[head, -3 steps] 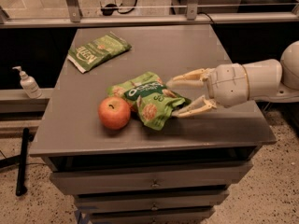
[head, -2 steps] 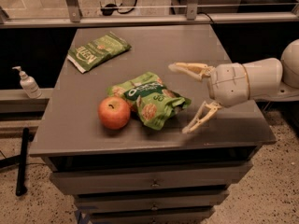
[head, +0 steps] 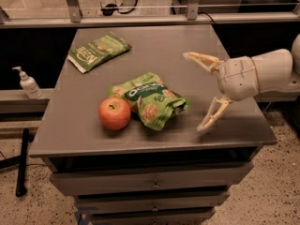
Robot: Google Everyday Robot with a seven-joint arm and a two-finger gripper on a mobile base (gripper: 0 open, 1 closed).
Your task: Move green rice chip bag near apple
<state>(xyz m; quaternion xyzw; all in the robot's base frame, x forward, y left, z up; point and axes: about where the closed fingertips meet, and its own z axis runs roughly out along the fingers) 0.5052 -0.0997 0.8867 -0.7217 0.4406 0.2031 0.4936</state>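
Note:
The green rice chip bag [head: 149, 101] lies crumpled on the grey tabletop [head: 154, 46], bright green with orange chip pictures and white lettering. The red-orange apple [head: 114, 113] sits right against the bag's left side. My gripper [head: 197, 92] is to the right of the bag, clear of it, with its two pale fingers [head: 202, 60] spread wide open and empty. The white arm reaches in from the right edge.
A flat darker green packet [head: 98, 51] lies at the table's back left. A white pump bottle [head: 27, 83] stands on a ledge to the left. Drawers run below the tabletop. A rail and glass lie behind the table.
The gripper has opened wide, let go of the green rice chip bag and drawn back to the right. The bag stays beside the apple.

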